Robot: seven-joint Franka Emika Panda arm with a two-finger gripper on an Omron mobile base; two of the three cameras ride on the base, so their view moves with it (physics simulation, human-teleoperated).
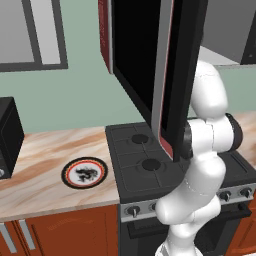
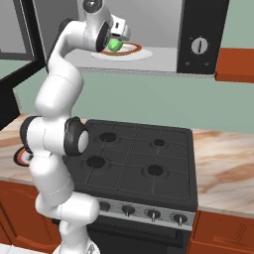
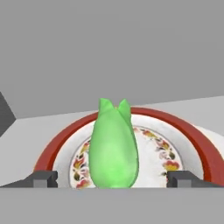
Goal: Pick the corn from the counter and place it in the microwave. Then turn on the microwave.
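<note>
Corn (image 3: pixel 113 148) rests on the plate (image 3: pixel 183 140) inside the microwave (image 2: pixel 203 47), hand (image 3: pixel 112 179) released around it; withdrawing carelessly risks a finger (image 3: pixel 43 179) at 9 o'clock knocking it off.

You face a pale green wall (image 1: pixel 60 100) with a grey-framed window (image 1: pixel 35 35) at upper left. Below sits a black gas stovetop (image 2: pixel 134 158) — four burners, a row of knobs — flanked by red-brown wooden cabinets (image 1: pixel 65 232).
</note>
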